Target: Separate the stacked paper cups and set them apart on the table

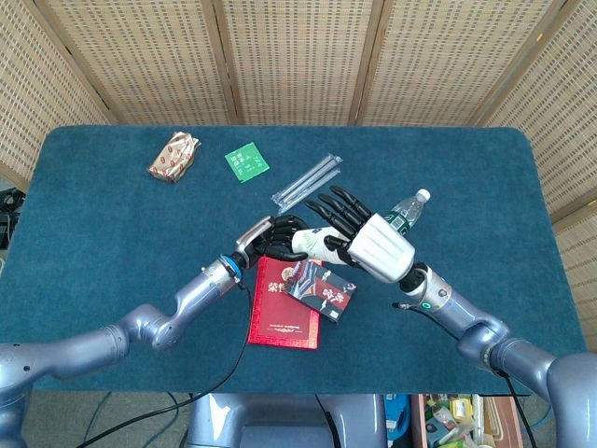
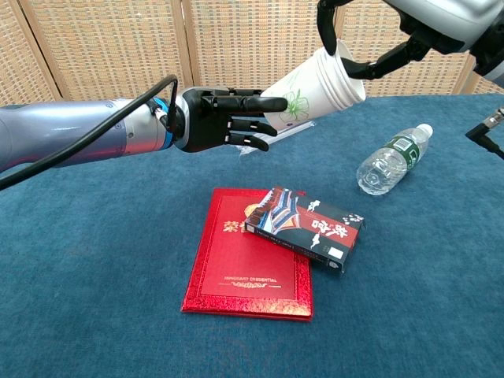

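A stack of white paper cups (image 2: pixel 311 81) with a green plant print hangs in the air above the table, tilted with its rims up and to the right. My left hand (image 2: pixel 218 120) grips the stack's bottom end, fingers reaching along the cup wall. My right hand (image 2: pixel 409 35) comes in from the upper right and holds the rim end between its dark fingers. In the head view the cups (image 1: pixel 313 243) show only as a white patch between the left hand (image 1: pixel 274 234) and the right hand (image 1: pixel 362 235), above the red booklet.
Under the hands lies a red booklet (image 2: pixel 248 268) with a dark patterned box (image 2: pixel 309 226) across its corner. A plastic water bottle (image 2: pixel 391 157) lies to the right. Further back are wrapped sticks (image 1: pixel 308 180), a green packet (image 1: pixel 246 161) and a snack packet (image 1: pixel 173 156).
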Controlling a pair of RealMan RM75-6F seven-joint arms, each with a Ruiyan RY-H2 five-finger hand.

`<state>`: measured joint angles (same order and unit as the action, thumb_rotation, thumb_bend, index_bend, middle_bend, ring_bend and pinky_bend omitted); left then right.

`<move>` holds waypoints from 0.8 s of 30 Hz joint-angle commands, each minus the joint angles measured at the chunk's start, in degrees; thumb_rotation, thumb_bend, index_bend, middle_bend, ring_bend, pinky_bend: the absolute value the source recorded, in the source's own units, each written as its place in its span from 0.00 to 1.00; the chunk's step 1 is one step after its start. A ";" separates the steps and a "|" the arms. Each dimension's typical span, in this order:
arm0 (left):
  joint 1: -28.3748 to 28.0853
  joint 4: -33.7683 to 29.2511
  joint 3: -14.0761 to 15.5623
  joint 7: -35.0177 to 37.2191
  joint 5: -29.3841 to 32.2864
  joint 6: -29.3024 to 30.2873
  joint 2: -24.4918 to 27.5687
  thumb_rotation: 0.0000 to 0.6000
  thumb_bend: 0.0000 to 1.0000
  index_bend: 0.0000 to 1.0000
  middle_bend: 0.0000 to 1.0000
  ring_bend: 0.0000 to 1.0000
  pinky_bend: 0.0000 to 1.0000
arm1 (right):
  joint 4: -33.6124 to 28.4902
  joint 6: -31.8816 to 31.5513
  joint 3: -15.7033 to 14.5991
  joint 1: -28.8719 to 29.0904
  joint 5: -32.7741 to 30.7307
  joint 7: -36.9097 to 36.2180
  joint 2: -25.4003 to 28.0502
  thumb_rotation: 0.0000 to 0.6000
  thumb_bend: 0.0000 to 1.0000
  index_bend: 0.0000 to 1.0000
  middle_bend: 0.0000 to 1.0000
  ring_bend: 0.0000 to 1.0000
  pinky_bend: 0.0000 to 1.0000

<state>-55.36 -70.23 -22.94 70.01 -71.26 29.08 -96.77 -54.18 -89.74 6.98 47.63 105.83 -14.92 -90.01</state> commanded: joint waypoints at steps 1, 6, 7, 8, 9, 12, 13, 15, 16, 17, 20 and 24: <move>0.09 -0.04 -0.09 -0.01 0.01 -0.08 -0.03 1.00 0.31 0.48 0.47 0.48 0.51 | 0.27 -0.33 -0.09 0.05 -0.05 0.02 -0.15 1.00 0.52 0.68 0.00 0.00 0.00; 0.25 -0.21 -0.54 0.38 0.14 -0.57 0.08 1.00 0.31 0.48 0.47 0.48 0.51 | 0.97 -0.71 -0.46 0.13 -0.09 -0.09 -0.46 1.00 0.52 0.70 0.00 0.00 0.00; 0.26 -0.23 -0.59 0.39 0.04 -0.69 0.15 1.00 0.31 0.48 0.47 0.48 0.51 | 1.37 -0.65 -0.69 0.02 -0.12 -0.03 -0.59 1.00 0.52 0.70 0.00 0.00 0.00; 0.27 -0.24 -0.61 0.37 -0.05 -0.79 0.20 1.00 0.31 0.48 0.47 0.48 0.51 | 1.70 -0.81 -0.77 -0.09 -0.22 -0.08 -0.76 1.00 0.52 0.70 0.00 0.00 0.00; 0.27 -0.22 -0.64 0.34 -0.11 -0.84 0.20 1.00 0.31 0.48 0.47 0.48 0.51 | 1.98 -0.99 -0.79 -0.11 -0.27 -0.14 -0.89 1.00 0.52 0.70 0.00 0.00 0.00; 0.46 -0.13 -0.70 0.28 -0.26 -0.96 0.28 1.00 0.31 0.48 0.47 0.48 0.51 | 2.86 -1.78 -0.69 -0.19 -0.52 -0.14 -1.12 1.00 0.52 0.71 0.00 0.00 0.00; 0.55 -0.08 -0.70 0.28 -0.30 -0.99 0.36 1.00 0.31 0.48 0.47 0.48 0.51 | 2.99 -1.97 -0.71 -0.22 -0.56 -0.21 -1.07 1.00 0.52 0.71 0.00 0.00 0.00; 0.84 0.28 -0.61 0.16 -0.34 -0.99 0.63 1.00 0.31 0.48 0.47 0.48 0.51 | 3.23 -2.55 -0.65 -0.39 -0.70 -0.35 -0.72 1.00 0.52 0.71 0.00 0.00 0.00; 1.06 0.67 -0.53 0.01 -0.36 -0.97 0.87 1.00 0.31 0.48 0.47 0.48 0.51 | 3.34 -2.99 -0.61 -0.58 -0.84 -0.57 -0.36 1.00 0.52 0.71 0.00 0.00 0.00; 1.38 1.24 -0.48 -0.11 -0.27 -0.88 1.23 1.00 0.31 0.48 0.47 0.48 0.51 | 3.50 -3.61 -0.58 -0.88 -0.96 -0.90 0.17 1.00 0.52 0.71 0.00 0.00 0.00; 2.04 2.06 -0.50 -0.07 -0.25 -0.78 2.10 1.00 0.31 0.48 0.47 0.48 0.51 | 3.82 -4.71 -0.71 -1.53 -1.14 -1.50 1.13 1.00 0.52 0.71 0.00 0.00 0.00; 3.23 3.71 -0.23 -0.26 -0.76 -0.33 3.91 1.00 0.31 0.48 0.47 0.48 0.51 | 4.51 -6.11 -1.08 -2.80 -1.49 -2.20 2.67 1.00 0.52 0.71 0.00 0.00 0.00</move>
<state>-52.48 -66.94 -23.29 69.85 -71.81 28.56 -93.30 -49.87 -95.63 6.03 45.10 104.47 -16.91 -87.61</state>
